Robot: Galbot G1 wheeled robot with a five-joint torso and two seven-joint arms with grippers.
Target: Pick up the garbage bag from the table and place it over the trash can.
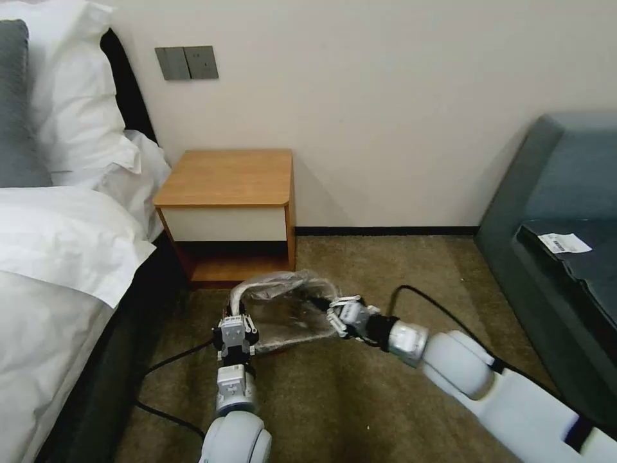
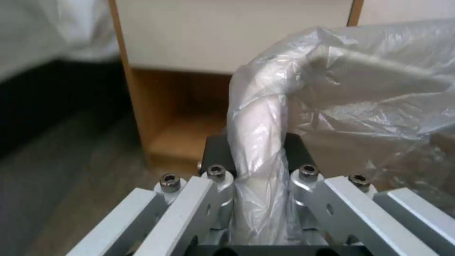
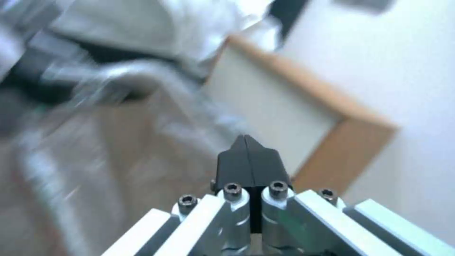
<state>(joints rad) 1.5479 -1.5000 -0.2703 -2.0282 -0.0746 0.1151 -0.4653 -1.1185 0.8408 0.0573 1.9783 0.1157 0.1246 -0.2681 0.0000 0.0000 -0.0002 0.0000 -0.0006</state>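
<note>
The garbage bag is not on the desk. It is stretched over the trash can on the carpet, just in front of the desk's open lower shelf. In the head view the clear plastic covers the rim of the can, and the cream rim shows through it at the left back corner. The top of the desk is bare wood.

The left end effector is at the near left side of the can. In the left wrist view its dark fingers stand on both sides of the rolled rim, which is wrapped in the bag, so the left end effector is closed on the garbage bag together with the rim under it.

The right end effector is at the right side of the can, touching or almost touching the plastic there. In the right wrist view its two black fingertips are pressed together, and I see nothing between them; the right end effector is closed and empty. The bag appears blurred beyond it, with the white drawer front of the desk behind.

A bed with white linen is on the robot's left, beside the desk, and a dark sofa is on the right.
</note>
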